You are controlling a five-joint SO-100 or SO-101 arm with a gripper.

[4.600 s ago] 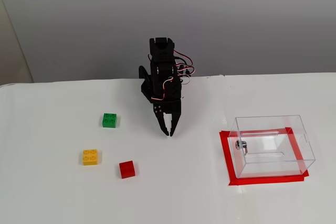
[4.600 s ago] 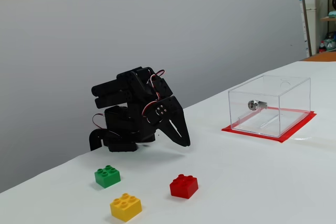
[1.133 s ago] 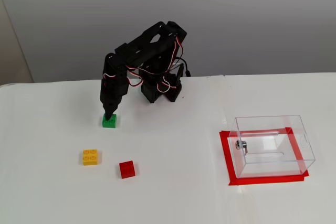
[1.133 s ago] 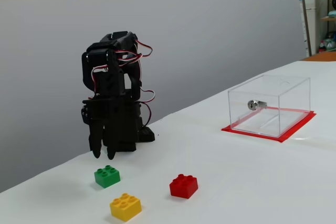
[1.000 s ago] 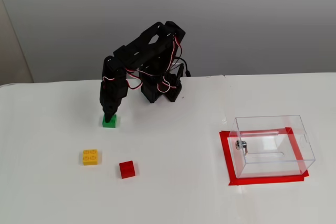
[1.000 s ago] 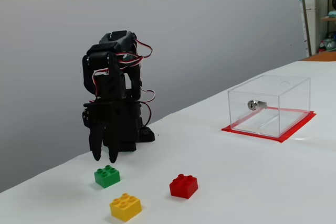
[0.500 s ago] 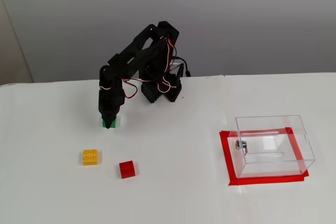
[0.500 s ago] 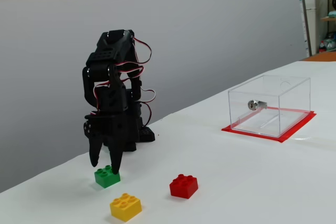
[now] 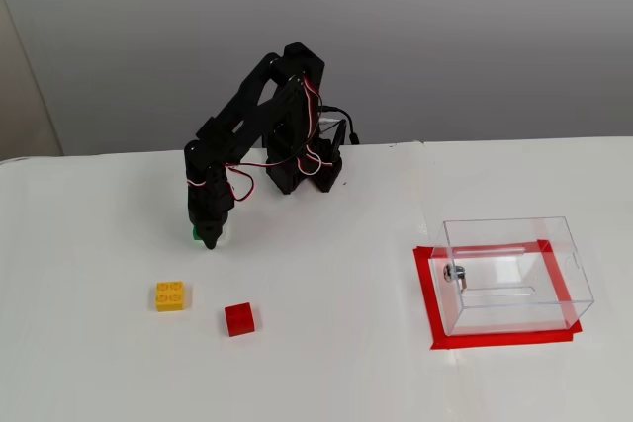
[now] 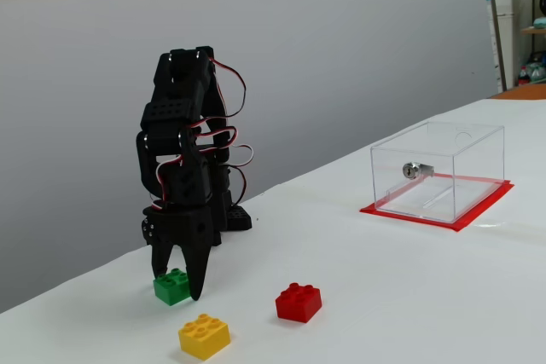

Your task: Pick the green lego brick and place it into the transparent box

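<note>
Fingers of the hand (image 10: 178, 288) stand apart, one on each side of the green lego brick (image 10: 171, 287), tips down near the surface (image 10: 384, 296) and not yet pressed in, as far as the side fixed view shows. From above, the hand (image 9: 209, 238) hides most of the brick (image 9: 198, 236).

The brick looks light, rigid and smooth-walled, so it should slip easily if pinched off-centre. I would grip it on two opposite flat side walls, below the studs.

Next to the brick, toward the camera in the side fixed view, lies a yellow brick (image 10: 204, 336), with a red brick (image 10: 299, 302) further right. The transparent box (image 10: 438, 171) stands well apart from the brick, on red tape (image 9: 499, 339).

Half a second ago the fingertips hung at stud height; they have since come down around the brick, which has not moved.
</note>
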